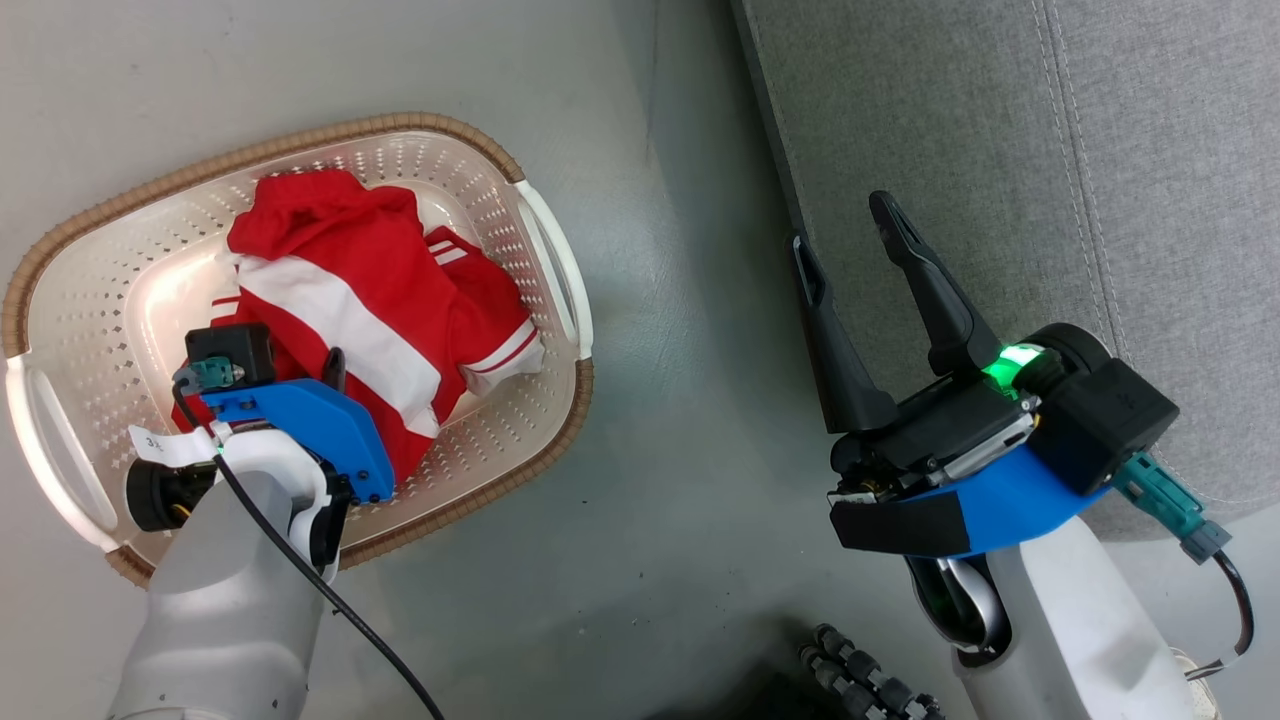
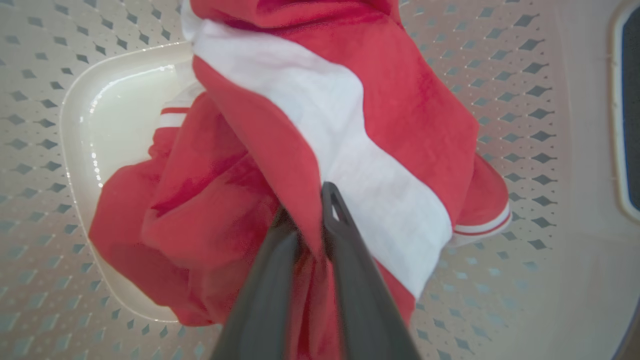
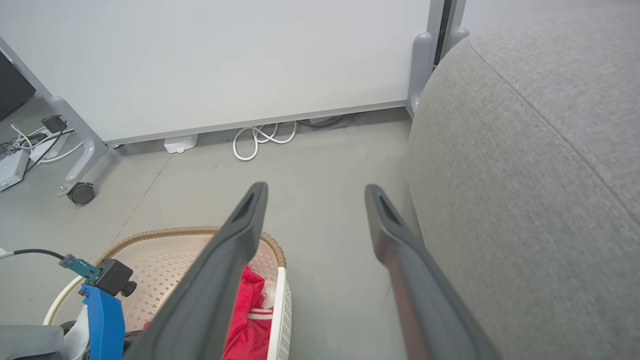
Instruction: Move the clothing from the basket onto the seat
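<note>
Down in the basket [image 1: 100, 300], my left hand [image 2: 306, 202] has its two dark fingers pressed nearly together on a fold of the clothing [image 1: 370, 300], pinching red fabric just beside a broad white stripe. The bright red bundle, with white striped cuffs showing at its edge, lies heaped on the bottom of the basket, all of it inside the brown woven-look rim. The basket stands on the grey floor [image 1: 660, 450], with a white handle at each end. Well apart from it, my right hand [image 1: 842, 225] hangs with its fingers spread wide and nothing between them, near the edge of the seat [image 1: 1000, 120]. The seat is a large grey woven cushion with a stitched seam. Farther off, a white panel [image 3: 225, 60] stands on a castor frame, with a white cable [image 3: 260, 142] coiled at its foot.
</note>
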Robot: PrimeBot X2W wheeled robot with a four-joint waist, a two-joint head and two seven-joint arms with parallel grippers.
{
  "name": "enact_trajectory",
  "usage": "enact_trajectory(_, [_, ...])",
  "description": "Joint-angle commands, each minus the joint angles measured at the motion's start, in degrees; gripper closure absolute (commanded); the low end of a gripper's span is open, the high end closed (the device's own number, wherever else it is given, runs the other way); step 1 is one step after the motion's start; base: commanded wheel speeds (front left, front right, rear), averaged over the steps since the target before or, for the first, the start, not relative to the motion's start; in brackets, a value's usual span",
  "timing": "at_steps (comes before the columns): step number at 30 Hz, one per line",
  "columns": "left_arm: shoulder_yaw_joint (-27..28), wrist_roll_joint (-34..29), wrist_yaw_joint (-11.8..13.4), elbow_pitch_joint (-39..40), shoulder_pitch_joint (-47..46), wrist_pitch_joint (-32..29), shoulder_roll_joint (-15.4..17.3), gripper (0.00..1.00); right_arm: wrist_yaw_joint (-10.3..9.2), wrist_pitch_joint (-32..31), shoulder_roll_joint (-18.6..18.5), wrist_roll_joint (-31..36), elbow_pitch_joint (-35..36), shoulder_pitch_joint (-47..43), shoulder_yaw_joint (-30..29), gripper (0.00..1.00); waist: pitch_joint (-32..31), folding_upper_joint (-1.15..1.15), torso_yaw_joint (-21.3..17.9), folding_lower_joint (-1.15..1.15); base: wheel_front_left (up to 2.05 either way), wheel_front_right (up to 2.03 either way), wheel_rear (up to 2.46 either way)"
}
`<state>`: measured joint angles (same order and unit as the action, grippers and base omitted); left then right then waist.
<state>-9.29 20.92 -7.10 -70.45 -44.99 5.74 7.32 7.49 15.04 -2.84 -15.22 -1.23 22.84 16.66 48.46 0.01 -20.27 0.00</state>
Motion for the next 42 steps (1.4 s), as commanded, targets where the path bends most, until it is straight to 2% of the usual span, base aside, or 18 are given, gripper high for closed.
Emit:
enact_trajectory(1, [-0.13,0.31,-0.34,-0.17,-0.86,-0.06,0.23,1.00,0.01,0.21,-0.08,-0.16,-0.02,0.59,-0.01,0.00,-0.05,-0.01,0.01,0.00,0.00,0.00,0.00])
enact_trajectory(12, [-1.58,1.83,-0.35,-0.67,-0.52,0.51,-0.04,1.00,0.01,0.21,-0.09,0.01,-0.49,0.35,-0.03,0.00,-1.16,-0.01,0.39,0.00,0.00,0.00,0.00])
enact_trajectory(19, [-2.78,3.68,-0.37,-0.60,1.61,1.46,-1.32,1.00,0.01,0.20,-0.09,0.35,-1.48,0.24,-0.01,0.00,-4.74,-0.01,1.29,0.00,0.00,0.00,0.00])
enact_trajectory(30, [-8.37,8.40,-0.38,2.12,9.50,2.06,-3.82,1.00,0.01,0.19,-0.11,2.00,-6.52,-3.27,-0.70,0.00,-19.05,-0.01,5.08,0.00,0.00,0.00,0.00])
enact_trajectory(42, [-18.27,18.86,-0.39,12.31,17.04,1.97,-4.45,1.00,0.01,-1.00,-0.13,2.56,-10.73,-9.19,-0.96,0.00,-34.81,-0.01,9.93,0.00,0.00,0.00,0.00])
